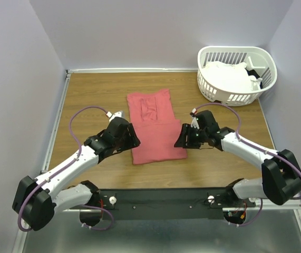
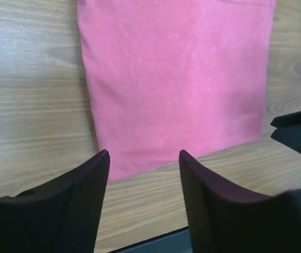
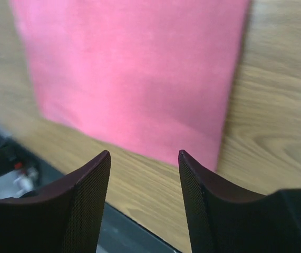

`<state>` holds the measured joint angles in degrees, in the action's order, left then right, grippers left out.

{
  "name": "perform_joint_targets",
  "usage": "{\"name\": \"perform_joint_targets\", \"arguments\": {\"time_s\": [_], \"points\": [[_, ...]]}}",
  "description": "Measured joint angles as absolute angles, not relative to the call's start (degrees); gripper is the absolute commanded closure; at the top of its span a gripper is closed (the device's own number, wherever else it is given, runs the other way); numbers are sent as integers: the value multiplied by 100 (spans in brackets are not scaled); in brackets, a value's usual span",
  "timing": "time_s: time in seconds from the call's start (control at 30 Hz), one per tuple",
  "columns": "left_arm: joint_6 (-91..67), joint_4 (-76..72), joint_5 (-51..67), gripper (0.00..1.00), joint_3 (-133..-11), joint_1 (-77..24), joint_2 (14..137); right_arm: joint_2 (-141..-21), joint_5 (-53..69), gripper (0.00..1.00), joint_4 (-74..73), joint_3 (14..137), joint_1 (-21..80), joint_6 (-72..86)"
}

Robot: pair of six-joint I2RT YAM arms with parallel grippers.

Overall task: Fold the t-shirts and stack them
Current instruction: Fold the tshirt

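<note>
Wooden table [image 1: 87,95], walled on three sides, carries the work. At centre lies the coral-red t-shirt [image 1: 153,132], flat and narrowed to a strip, its long axis running from the near edge toward the far wall. A basket [image 1: 229,96] in the far right corner holds the white t-shirts [image 1: 226,76]. The left gripper [image 1: 132,138] sits just beside the strip's left edge and the right gripper [image 1: 181,138] just beside its right. Both are equally near, with jaws spread and empty.
</note>
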<state>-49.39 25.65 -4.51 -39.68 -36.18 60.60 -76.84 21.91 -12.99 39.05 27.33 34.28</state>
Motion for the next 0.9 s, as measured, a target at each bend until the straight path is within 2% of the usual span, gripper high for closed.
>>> {"name": "perform_joint_targets", "arguments": {"time_s": [0.1, 0.3, 0.7, 0.83, 0.9], "points": [[-4954, 2862, -729, 23, -4128, -3820, 6036, -7662, 1229, 38, -2067, 4292, 3118, 3395], [-5048, 3319, -1031, 22, -4134, -4112, 6038, -7970, 187, 40, -2965, 4366, 3452, 3417], [-5188, 3395, -1184, 22, -4104, -4423, 6270, -8632, -263, 46, -3306, 4650, 3728, 3452], [-5199, 3393, -1201, 24, -4023, -4442, 6326, -8737, -351, 52, -3310, 4720, 3837, 3472], [-5205, 3391, -1201, 25, -3979, -4451, 6340, -8761, -364, 60, -3299, 4727, 3859, 3492]]}}
